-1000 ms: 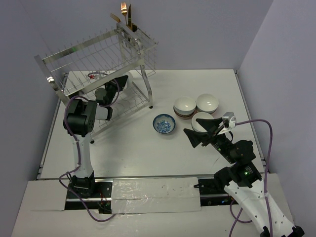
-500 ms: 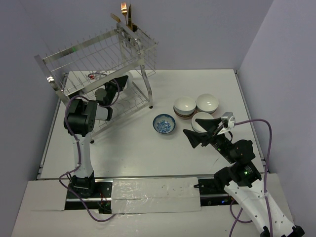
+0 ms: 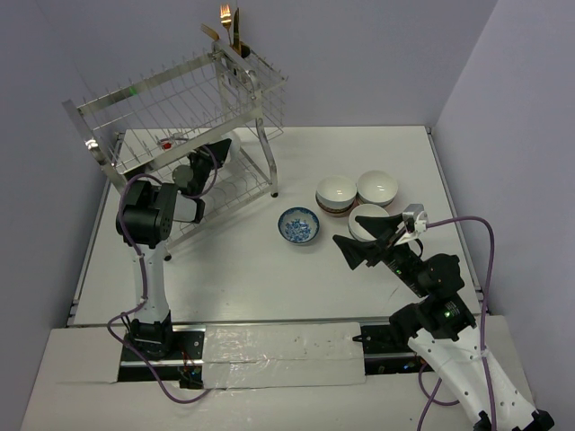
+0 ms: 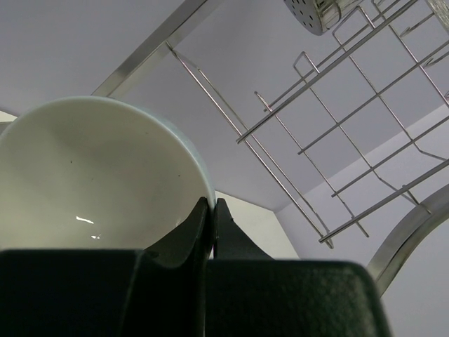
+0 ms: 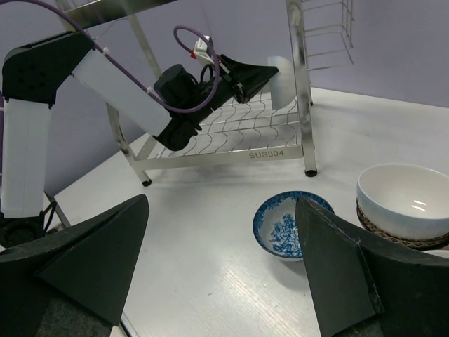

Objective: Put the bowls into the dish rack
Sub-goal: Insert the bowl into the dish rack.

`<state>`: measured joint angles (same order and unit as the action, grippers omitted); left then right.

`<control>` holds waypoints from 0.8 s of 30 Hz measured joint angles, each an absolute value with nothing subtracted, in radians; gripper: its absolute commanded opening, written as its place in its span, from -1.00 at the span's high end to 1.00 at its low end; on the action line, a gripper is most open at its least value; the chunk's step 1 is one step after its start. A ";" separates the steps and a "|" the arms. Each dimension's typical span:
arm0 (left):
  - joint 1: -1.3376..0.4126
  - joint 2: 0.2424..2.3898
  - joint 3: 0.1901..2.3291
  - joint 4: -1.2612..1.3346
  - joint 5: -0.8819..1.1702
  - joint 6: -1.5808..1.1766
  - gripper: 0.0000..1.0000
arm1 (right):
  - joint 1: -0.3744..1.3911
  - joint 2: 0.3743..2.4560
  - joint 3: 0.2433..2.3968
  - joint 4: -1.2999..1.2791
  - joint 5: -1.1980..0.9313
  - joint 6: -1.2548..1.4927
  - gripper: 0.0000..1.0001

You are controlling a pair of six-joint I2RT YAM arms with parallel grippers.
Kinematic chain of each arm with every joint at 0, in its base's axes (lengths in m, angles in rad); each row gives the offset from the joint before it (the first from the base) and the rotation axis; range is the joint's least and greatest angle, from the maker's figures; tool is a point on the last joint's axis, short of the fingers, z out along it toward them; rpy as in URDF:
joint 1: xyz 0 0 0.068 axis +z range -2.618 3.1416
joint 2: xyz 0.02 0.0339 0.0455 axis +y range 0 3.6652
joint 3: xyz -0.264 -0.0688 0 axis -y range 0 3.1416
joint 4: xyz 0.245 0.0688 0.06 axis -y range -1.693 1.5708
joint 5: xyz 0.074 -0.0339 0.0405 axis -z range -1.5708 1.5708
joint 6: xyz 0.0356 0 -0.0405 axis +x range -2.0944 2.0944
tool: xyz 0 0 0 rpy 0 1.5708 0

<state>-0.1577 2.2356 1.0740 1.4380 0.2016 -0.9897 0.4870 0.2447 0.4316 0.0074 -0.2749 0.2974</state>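
My left gripper [image 3: 216, 154] reaches into the lower tier of the silver dish rack [image 3: 180, 99] and is shut on the rim of a white bowl [image 3: 227, 147]. In the left wrist view its jaws [image 4: 211, 202] pinch that bowl [image 4: 98, 175] at the edge, under the rack's wires [image 4: 280, 119]. My right gripper [image 3: 347, 228] hovers open above the table, just right of a blue-patterned bowl [image 3: 298, 224]. In the right wrist view this bowl [image 5: 284, 228] lies between the spread fingers [image 5: 221, 203]. Three white bowls [image 3: 336, 190] [image 3: 376, 187] [image 3: 368, 221] stand close together to the right of it.
A cutlery cup with gold utensils [image 3: 231, 36] sits at the rack's top right corner. The rack's legs [image 5: 303, 105] stand on the white table [image 3: 234, 278]. Purple walls close in on the left, back and right.
The left gripper with the white bowl has shifted very slightly inside the rack. The right arm has stayed still.
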 measured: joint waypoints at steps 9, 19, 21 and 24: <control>-0.160 2.226 1.033 1.468 0.173 -0.994 0.85 | 0.489 0.245 0.432 0.007 -0.275 0.296 -0.84; -0.155 2.218 0.992 1.490 0.137 -1.019 0.78 | 0.496 0.245 0.432 0.007 -0.274 0.294 -0.84; -0.152 2.218 0.987 1.494 0.134 -1.026 0.78 | 0.497 0.245 0.432 0.007 -0.274 0.294 -0.84; -0.147 2.212 0.971 1.499 0.132 -1.035 0.71 | 0.498 0.245 0.432 0.007 -0.274 0.293 -0.84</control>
